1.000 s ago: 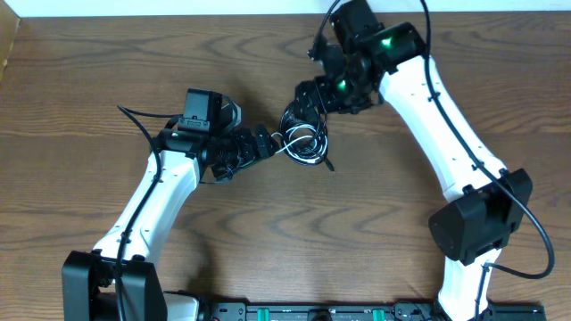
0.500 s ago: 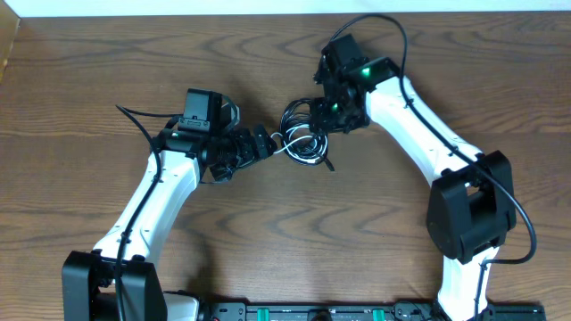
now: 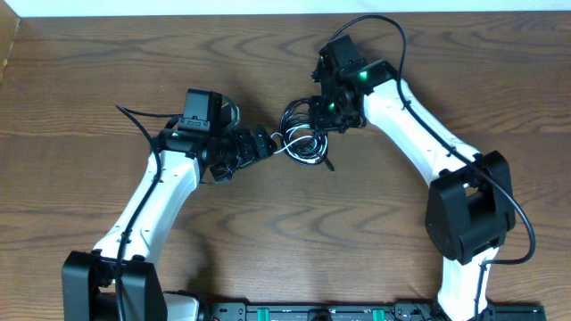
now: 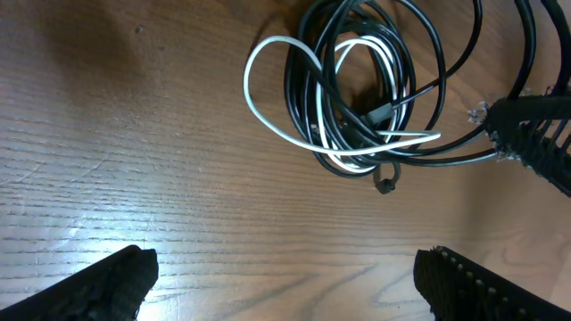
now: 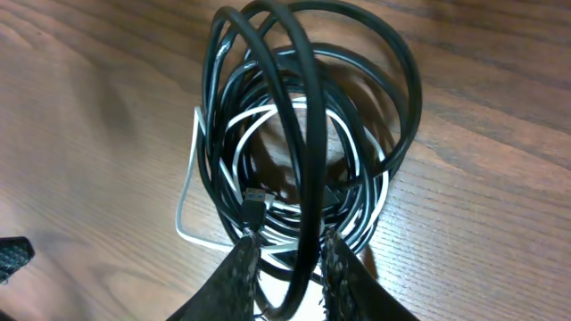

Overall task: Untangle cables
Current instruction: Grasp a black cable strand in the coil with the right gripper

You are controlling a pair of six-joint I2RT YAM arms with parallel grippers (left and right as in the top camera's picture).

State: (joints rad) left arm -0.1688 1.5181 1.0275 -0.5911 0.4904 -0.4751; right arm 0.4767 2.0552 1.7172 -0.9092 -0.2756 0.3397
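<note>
The cables lie as one tangled coil on the table between my two grippers. The coil is long thin black cable wound round a short white cable. My right gripper has its jaws closed in on one raised loop of black cable, which runs between its fingers. A small plug sits just in front of its left fingertip. My left gripper stands wide open and empty, just short of the coil.
The right gripper's ribbed finger shows at the right edge of the left wrist view. Thicker black cords run off the arms. Bare wood table lies all round, with its far edge along the top.
The right arm dropped from the back onto the coil's right side, and its jaws went from wide open to closed round a black loop. The left arm and gripper have stayed still.
</note>
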